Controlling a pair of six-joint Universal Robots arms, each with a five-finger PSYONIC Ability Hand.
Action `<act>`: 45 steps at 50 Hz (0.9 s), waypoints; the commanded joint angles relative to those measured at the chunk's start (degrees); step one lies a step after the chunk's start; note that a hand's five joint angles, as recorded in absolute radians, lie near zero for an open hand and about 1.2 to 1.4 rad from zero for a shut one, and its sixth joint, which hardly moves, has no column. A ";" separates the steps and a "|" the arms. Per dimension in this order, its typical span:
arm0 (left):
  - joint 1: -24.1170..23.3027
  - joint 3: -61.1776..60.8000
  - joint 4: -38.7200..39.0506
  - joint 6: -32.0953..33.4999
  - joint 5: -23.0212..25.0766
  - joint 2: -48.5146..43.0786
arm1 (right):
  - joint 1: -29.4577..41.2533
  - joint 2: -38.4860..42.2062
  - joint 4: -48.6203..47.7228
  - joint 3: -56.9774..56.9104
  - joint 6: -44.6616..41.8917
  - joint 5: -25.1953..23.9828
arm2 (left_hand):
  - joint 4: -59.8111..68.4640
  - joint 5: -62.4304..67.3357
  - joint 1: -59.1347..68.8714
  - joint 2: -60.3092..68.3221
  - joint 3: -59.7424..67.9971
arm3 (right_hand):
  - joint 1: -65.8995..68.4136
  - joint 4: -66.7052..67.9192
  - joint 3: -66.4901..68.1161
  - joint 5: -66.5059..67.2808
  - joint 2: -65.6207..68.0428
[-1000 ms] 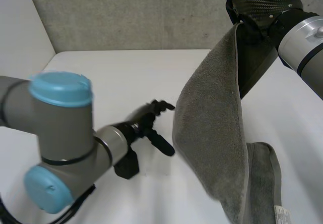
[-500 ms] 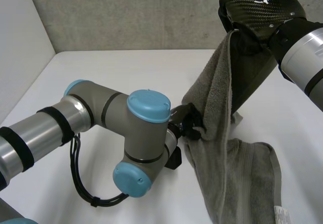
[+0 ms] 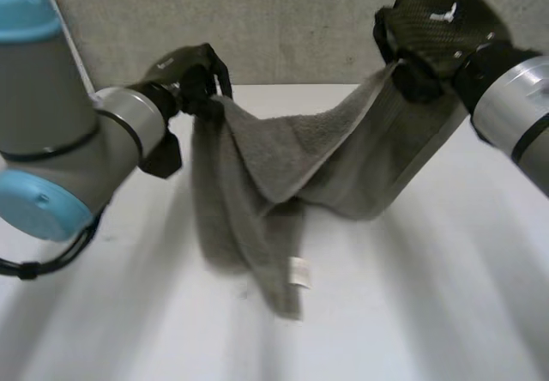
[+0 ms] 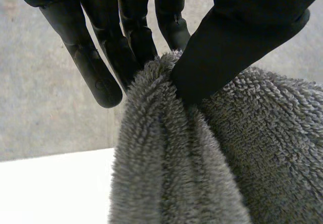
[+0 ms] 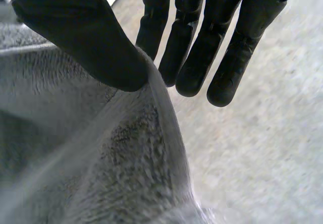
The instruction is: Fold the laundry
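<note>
– Status, left to right?
– My left hand pinches one end of the grey towel, thumb against fingers. It sags over the white table. My right hand pinches the other end.

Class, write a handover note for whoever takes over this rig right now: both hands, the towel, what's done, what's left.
Left hand: shut on the grey towel, pinching a bunched edge.
Right hand: shut on the towel's other end, thumb against fingers.
Towel: strung between both hands above the white table, middle sagging, tagged end hanging low.
Done: picked up. Left: lay it flat, fold.
</note>
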 commanded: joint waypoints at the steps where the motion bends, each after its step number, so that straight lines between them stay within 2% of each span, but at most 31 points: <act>1: 2.54 8.98 -3.14 10.39 4.55 -8.57 | 0.22 10.77 -0.23 -0.40 3.57 0.12 | 10.31 11.61 13.44 10.45 10.63 | 24.97 11.87 12.27 14.11 13.15; 5: 3.59 14.43 -2.88 16.54 4.03 -17.36 | 0.92 16.13 -0.49 -0.57 4.19 0.47 | 10.31 11.61 13.44 10.45 10.63 | 24.97 11.87 12.27 14.11 13.15; 8: 3.86 17.34 -3.05 18.05 3.33 -21.33 | 0.93 18.77 -1.98 -0.83 4.63 1.70 | 10.31 11.61 13.44 10.45 10.63 | 24.97 11.87 12.27 14.11 13.15; 12: 3.60 17.09 -3.05 17.88 3.24 -21.96 | 0.93 19.92 -4.70 -1.10 5.60 3.98 | 9.84 11.13 12.97 9.97 10.15 | 24.97 11.87 12.27 14.11 13.15; 13: 2.99 16.04 -3.23 17.79 3.32 -21.70 | 0.84 20.01 -5.93 -0.92 5.69 5.21 | -8.49 -7.19 -5.36 -8.36 -8.17 | 24.97 11.87 12.27 14.11 13.15; 14: 2.98 16.03 -3.23 17.79 3.32 -21.69 | 0.84 20.01 -5.95 -0.92 5.69 5.22 | -8.67 -7.37 -5.54 -8.54 -8.36 | 24.97 11.87 12.27 14.11 13.15; 15: 2.54 14.38 -3.40 17.79 3.32 -20.56 | 0.75 20.10 -6.82 -0.84 5.43 6.09 | -21.83 -20.53 -18.70 -21.70 -21.51 | 24.97 11.87 12.27 14.11 13.15; 16: 1.76 12.19 -3.58 17.79 3.41 -18.46 | 0.66 20.10 -7.43 -0.66 5.16 6.71 | -28.62 -27.32 -25.49 -28.49 -28.31 | 24.97 11.87 12.27 14.11 13.15; 19: 0.96 9.62 -3.67 17.79 3.50 -15.80 | 0.40 20.10 -7.97 -0.48 4.63 7.15 | -34.24 -32.94 -31.11 -34.11 -33.92 | 24.97 11.87 12.27 14.11 13.15; 21: 0.08 3.67 -3.67 17.97 3.06 -10.21 | 0.22 20.19 -9.45 -0.31 4.55 7.42 | -51.15 -49.85 -48.02 -51.02 -50.83 | 24.97 11.87 12.27 14.11 13.15; 27: -0.45 -6.29 -3.49 17.79 1.21 -1.48 | 0.13 20.19 -11.92 0.66 3.31 7.42 | -53.59 -52.29 -50.45 -53.45 -53.27 | 24.97 11.87 12.27 14.11 13.15; 29: -0.45 -13.11 -3.32 17.09 -2.72 2.81 | 0.05 20.37 -12.19 0.84 1.91 7.51 | -52.58 -51.29 -49.45 -52.45 -52.27 | 24.97 11.87 12.27 14.11 13.15; 30: -0.45 -13.15 -3.32 17.09 -2.74 2.83 | 0.05 20.37 -12.19 0.84 1.91 7.51 | -52.58 -51.28 -49.45 -52.44 -52.26 | 24.97 11.87 12.27 14.11 13.15; 32: -0.54 -19.62 -2.53 13.42 -7.55 5.45 | -0.04 20.80 -12.27 0.92 1.03 7.51 | -51.06 -49.77 -47.93 -50.93 -50.75 | 24.97 11.87 12.27 14.11 13.15; 33: -0.54 -19.65 -2.53 13.40 -7.57 5.47 | -0.04 20.81 -12.27 0.92 1.03 7.51 | -51.06 -49.76 -47.93 -50.93 -50.75 | 24.97 11.87 12.27 14.11 13.15; 35: -0.71 -24.55 -1.83 8.24 -11.25 6.34 | -0.65 20.98 -12.27 0.92 0.85 7.33 | -49.39 -48.09 -46.26 -49.26 -49.08 | 24.97 11.87 12.27 14.11 13.15; 37: -1.23 -26.14 -1.91 6.30 -12.40 6.26 | -0.66 21.07 -12.19 0.84 0.85 7.33 | -48.88 -47.58 -45.75 -48.75 -48.56 | 24.97 11.87 12.27 14.11 13.15; 45: -5.45 -29.14 -1.39 3.03 -14.07 1.53 | -0.66 21.16 -12.18 1.54 0.68 7.24 | -43.68 -42.38 -40.54 -43.54 -43.36 | 24.97 11.87 12.27 14.11 13.15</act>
